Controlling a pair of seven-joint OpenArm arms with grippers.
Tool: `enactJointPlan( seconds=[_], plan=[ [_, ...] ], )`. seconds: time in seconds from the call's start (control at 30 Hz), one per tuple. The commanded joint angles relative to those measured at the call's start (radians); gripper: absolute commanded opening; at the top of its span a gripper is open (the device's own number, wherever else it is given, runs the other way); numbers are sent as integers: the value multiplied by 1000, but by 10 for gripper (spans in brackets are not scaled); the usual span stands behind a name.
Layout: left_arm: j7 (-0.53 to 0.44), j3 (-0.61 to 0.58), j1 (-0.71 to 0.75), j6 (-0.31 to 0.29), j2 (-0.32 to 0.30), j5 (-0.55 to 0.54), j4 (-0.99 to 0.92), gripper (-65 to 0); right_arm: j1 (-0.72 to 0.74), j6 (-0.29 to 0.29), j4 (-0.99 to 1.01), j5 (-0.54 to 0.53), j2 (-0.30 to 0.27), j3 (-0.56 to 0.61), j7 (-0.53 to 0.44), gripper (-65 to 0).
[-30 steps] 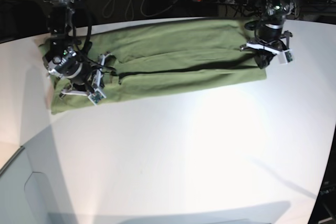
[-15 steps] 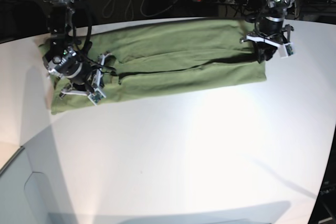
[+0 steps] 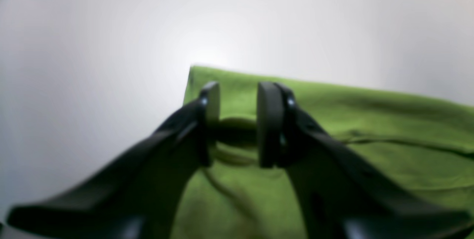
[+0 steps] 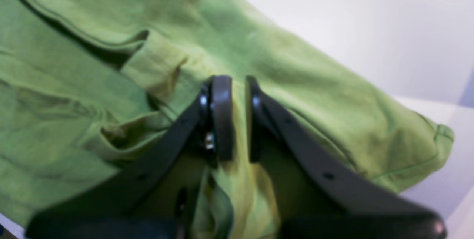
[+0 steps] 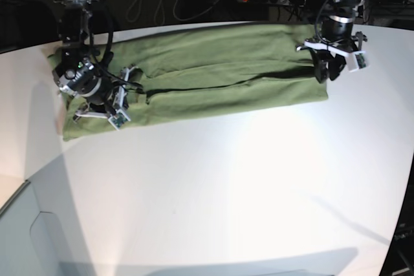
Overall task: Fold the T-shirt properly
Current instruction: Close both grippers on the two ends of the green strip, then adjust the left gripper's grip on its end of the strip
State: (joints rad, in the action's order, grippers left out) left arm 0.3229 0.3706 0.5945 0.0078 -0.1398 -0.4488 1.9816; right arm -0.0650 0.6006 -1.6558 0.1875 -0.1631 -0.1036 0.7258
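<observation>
From my place I see the T-shirt [image 5: 213, 44], which lies at the far part of the white counter [image 5: 213, 185] as a long, low band, wider from side to side than from front to back. Its cloth is olive green, soft and matte, with fine wrinkles. The near edge runs as a smooth, slightly slanting line, and behind it a folded layer makes a long, dark, wavy crease.

My left hand [image 3: 239, 124] is at one end of the band, with its two dark fingers apart. Between them I see a curved lip of fabric and a dark hollow under it, and the fingers do not clamp this lip. The corner beyond them is almost square, with a thin straight side.

My right hand [image 4: 240, 118] is at the other end, over a crumpled part. Its fingers are near each other, and a narrow raised ridge of cloth passes between them; I cannot tell if they pinch it. Beside them a small flap stands up with a blunt, bent tip, and the outer corner is rounded, with a stitched hem. The counter looks smooth and pale, with soft grey shadows.
</observation>
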Motion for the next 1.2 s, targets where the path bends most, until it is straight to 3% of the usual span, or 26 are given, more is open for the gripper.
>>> enactJointPlan(
  seconds=[0.0, 0.1, 0.2, 0.47, 1.17],
  plan=[
    [-35, 6, -17, -6, -1, -6, 15, -418, 14, 5, -8, -9, -6, -3, -19, -611],
    [-34, 6, -58, -7, 22, -6, 12, -335, 15, 5, 16, -9, -6, -3, -19, -611],
    [-32, -2, -77, -7, 32, -6, 12, -295, 14, 5, 29, -10, -6, -3, -19, -611],
    [75, -26, -141, -9, 47, -6, -147, -296, 15, 5, 30, -10, -6, -3, -19, -611],
    [80, -22, -84, -9, 44, -5, -195, -293, 18, 5, 30, -10, -6, -3, -21, -611]
  ],
)
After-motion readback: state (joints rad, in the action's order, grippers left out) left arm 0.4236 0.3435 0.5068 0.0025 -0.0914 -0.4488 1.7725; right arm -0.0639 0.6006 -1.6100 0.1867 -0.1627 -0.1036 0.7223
